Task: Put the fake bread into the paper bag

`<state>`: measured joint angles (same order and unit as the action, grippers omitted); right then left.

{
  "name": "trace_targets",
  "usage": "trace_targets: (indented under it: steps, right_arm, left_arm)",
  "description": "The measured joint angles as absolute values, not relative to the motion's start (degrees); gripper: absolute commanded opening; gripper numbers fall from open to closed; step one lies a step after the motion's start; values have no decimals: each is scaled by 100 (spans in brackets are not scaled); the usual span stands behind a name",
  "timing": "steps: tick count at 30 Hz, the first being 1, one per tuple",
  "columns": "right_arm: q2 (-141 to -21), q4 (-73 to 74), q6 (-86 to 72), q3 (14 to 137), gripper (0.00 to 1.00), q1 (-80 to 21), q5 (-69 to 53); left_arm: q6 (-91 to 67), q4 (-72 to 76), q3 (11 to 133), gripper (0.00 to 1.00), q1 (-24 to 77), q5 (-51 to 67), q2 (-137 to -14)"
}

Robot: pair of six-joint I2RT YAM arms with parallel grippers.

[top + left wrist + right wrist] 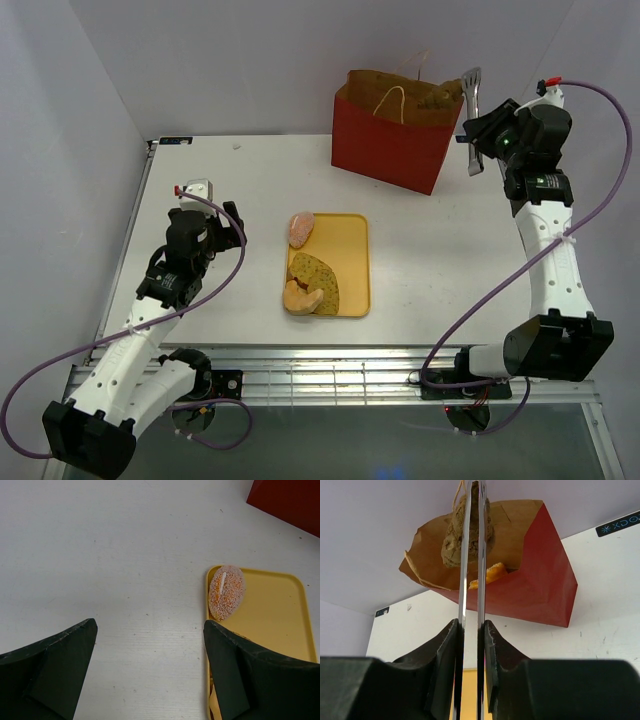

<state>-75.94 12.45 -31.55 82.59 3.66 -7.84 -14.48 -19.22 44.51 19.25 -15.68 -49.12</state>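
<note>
The red paper bag [385, 140] stands at the back of the table, its brown inside open. My right gripper [478, 135] is shut on the metal tongs [472, 110]. The tongs pinch a dark brown croissant [440, 96] over the bag's mouth; in the right wrist view the croissant [451, 540] hangs above the bag [530, 587], where an orange piece [490, 574] lies inside. A pinkish roll [301, 228], a speckled slice [318, 280] and an orange-tan piece [301, 296] lie on the yellow tray [352, 262]. My left gripper [150, 645] is open and empty, left of the tray.
The yellow tray [280, 610] with the pinkish roll [226, 591] lies right of my left fingers. The bag's corner [290, 500] shows at the far right. The table's near edge runs along a metal rail [330, 370].
</note>
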Motion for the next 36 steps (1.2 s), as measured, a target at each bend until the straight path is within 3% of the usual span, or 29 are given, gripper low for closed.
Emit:
trace_targets:
  steps: [12,14,18,23,31,36]
  right_arm:
    - [-8724,718,-3293,8331,11,340,-1138]
    - [-8919,703,-3306,8451,21,296,-1177]
    - [-9268,711,-3326,8833,51,196,-1221]
    - [-9445,709,-3310,9268,60,84,-1267]
    - [-9382,781,-3253,9362,54,73,-1302]
    - [-8733,834,-3063,8838,53,56,-1326]
  left_arm:
    - [-1448,-1922,4451,98,1927,-1444,-4952]
    - [-1448,-1920,4451,98,1927,-1435,-4952]
    - [-1448,-1920,4451,98,1927,-1431,-4952]
    - [-1448,-1920,4451,98,1927,-1431,-4952]
    - [-1448,-1920,4451,98,1927,-1433,-4950]
    - [-1446,-1920,4451,98,1927,-1433,-4950]
